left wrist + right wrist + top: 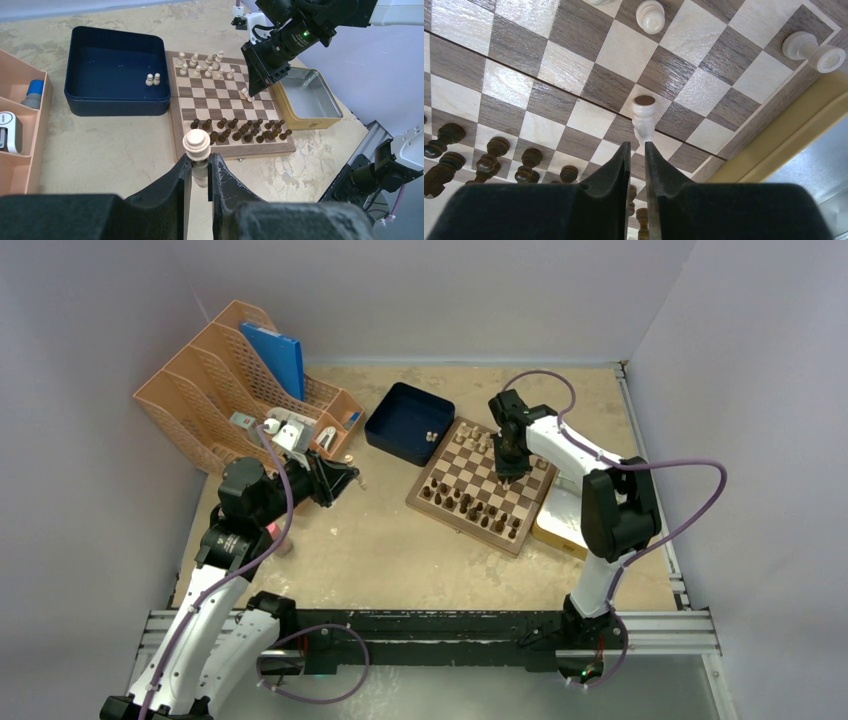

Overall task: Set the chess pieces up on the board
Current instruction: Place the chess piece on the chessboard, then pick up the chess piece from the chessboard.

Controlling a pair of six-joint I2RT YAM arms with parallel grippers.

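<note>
**A:** Entry, worked left to right, clock bearings taken from the top view. The left gripper [200, 159] is closed on a cream piece [196, 142]. Its jaws pinch the stem just under the round head, and the piece is upright over the worktop [100, 145], at about 9 o'clock from the board [220, 107].

**B:** Noted. At the board's 10 o'clock the blue tray [117, 105] holds two more pale pieces [153, 79], standing side by side.

**A:** On the board we see a pale cluster [207, 65] along the 12 o'clock edge and dark pieces [240, 129] in two rows at 6 o'clock.

**B:** The right gripper [637, 146] is over the board's 2 o'clock side. Its jaws are down to a narrow slit and appear closed on the head end of a tipped piece [644, 112], felt base pointing away. The metal tray [306, 121] lies just beyond, at 4 o'clock.

**A:** Handling, in our judgement: turned wood, light and rigid, not fragile. It is smooth and round, though, so it may swivel or slip out from between flat pads.

**B:** We would grip at the waist below the head, where the collar stops it sliding, with the axis vertical. The narrow bases will likely topple if a piece is released tilted.
</note>
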